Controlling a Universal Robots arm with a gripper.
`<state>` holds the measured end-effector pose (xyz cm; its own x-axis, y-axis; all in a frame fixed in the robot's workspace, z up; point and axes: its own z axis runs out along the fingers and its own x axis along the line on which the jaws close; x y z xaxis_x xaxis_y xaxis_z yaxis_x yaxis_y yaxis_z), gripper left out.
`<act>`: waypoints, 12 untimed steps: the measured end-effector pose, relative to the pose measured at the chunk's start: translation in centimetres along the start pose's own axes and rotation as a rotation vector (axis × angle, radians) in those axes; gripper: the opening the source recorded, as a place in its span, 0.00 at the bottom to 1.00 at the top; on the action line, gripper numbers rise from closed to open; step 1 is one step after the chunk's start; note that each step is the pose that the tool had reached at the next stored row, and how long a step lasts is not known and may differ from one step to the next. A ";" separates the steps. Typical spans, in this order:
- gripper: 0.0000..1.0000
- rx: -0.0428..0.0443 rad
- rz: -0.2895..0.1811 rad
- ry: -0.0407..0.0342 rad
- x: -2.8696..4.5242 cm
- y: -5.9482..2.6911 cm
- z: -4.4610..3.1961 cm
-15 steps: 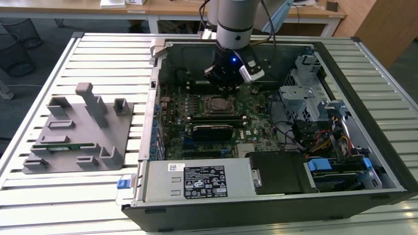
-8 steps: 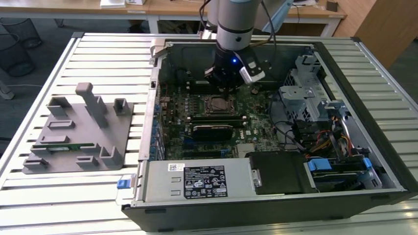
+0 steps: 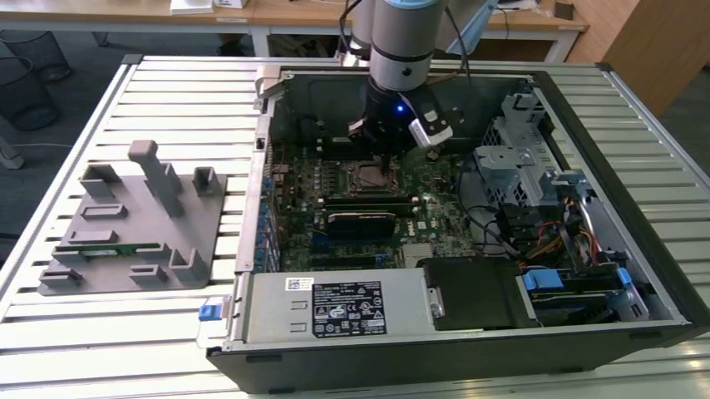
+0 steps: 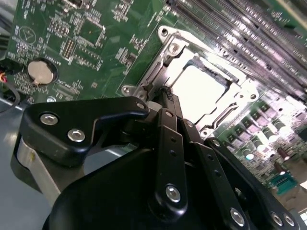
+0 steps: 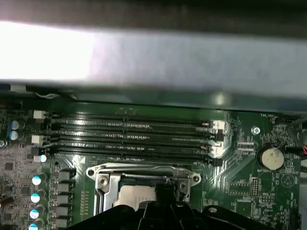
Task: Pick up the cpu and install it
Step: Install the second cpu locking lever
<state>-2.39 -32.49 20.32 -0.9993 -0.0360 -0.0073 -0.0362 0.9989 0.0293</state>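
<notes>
One robot gripper point(image 3: 380, 158) hangs low inside one open computer case point(image 3: 621, 249); its fingers are closed. One cpu point(image 4: 199, 91) lies inside the motherboard socket point(image 4: 168, 45) just beyond the fingertips. One grey fixture point(image 3: 128, 220) sits on the table point(image 3: 66, 332).

Tool point(image 4: 165, 93): matt black metal links, shiny silver screw heads. Cpu point(image 4: 199, 91) top: smooth pale silvery metal, glaring white in the second wrist view. Socket frame point(image 4: 165, 52) around it: bright polished metal. Motherboard point(image 4: 96, 43): glossy green board; coin battery point(image 4: 37, 71) at its 9 o'clock edge is dull silver metal. Memory slots point(image 5: 129, 139): glossy black plastic. Fixture point(image 3: 133, 224): matt grey plastic. Worktop point(image 3: 189, 83): ribbed pale metal, satin sheen. Computer case point(image 3: 444, 349): matt black outside, bare grey sheet metal within.
</notes>
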 end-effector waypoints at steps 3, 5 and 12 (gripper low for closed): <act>0.11 0.0004 0.000 0.0006 -0.03 -0.32 -0.12; 0.11 0.0001 0.000 0.0011 -0.04 -0.31 -0.66; 0.11 -0.0003 0.000 0.0028 -0.05 -0.59 -2.80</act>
<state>-2.34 -33.16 23.10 -0.9993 -0.0361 -0.0046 -0.0362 0.9989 0.0295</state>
